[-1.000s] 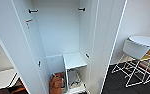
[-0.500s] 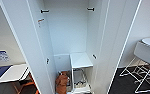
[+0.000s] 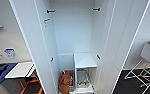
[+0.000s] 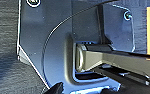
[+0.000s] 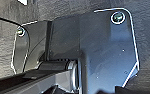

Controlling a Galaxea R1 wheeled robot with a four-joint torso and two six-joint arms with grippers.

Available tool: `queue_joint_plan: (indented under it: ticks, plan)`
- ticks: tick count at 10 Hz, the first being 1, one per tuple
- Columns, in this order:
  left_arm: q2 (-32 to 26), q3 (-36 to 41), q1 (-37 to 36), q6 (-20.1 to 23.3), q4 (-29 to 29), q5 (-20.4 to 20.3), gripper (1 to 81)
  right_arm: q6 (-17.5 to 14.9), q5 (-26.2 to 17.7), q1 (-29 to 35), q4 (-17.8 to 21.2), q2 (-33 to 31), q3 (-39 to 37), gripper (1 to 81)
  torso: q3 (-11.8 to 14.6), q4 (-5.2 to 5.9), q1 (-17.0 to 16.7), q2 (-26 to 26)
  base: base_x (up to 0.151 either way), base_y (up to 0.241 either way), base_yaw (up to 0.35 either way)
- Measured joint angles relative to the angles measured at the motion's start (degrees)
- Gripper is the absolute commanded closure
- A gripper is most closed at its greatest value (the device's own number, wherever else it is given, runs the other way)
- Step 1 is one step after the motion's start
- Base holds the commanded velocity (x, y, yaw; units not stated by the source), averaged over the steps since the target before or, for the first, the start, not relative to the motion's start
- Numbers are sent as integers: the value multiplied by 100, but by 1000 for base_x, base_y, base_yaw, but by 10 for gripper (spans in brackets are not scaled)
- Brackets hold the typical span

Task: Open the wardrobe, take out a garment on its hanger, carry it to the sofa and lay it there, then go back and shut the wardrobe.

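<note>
The wardrobe (image 3: 73,37) stands right ahead with both doors swung wide — its white interior bare up top, a small white shelf (image 3: 84,60) low on the right. A rust-orange garment (image 3: 65,82) slumps on the bottom beside it. Whether either arm's fingers are apart or together, I cannot tell — the wrist cameras look down at dark carpet (image 5: 6,50)

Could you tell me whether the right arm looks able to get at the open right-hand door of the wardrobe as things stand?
Probably yes: the right-hand door of the wardrobe stands wide open near the robot, with nothing visible before it.
</note>
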Motion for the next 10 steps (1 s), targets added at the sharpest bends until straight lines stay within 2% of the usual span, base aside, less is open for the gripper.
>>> queue_joint_plan:
  ticks: [5, 10]
  plan:
    - [69, -113, 30, 356, 30, -40, 10, 2, 13, -2, 2, 0, 2, 10, 2, 0, 0, 0, 0, 0, 154]
    - [282, -430, -4, 496, 49, -68, 10, 2, -7, -16, 2, -34, -11, 10, 2, 0, 0, 0, 0, 0, 0]
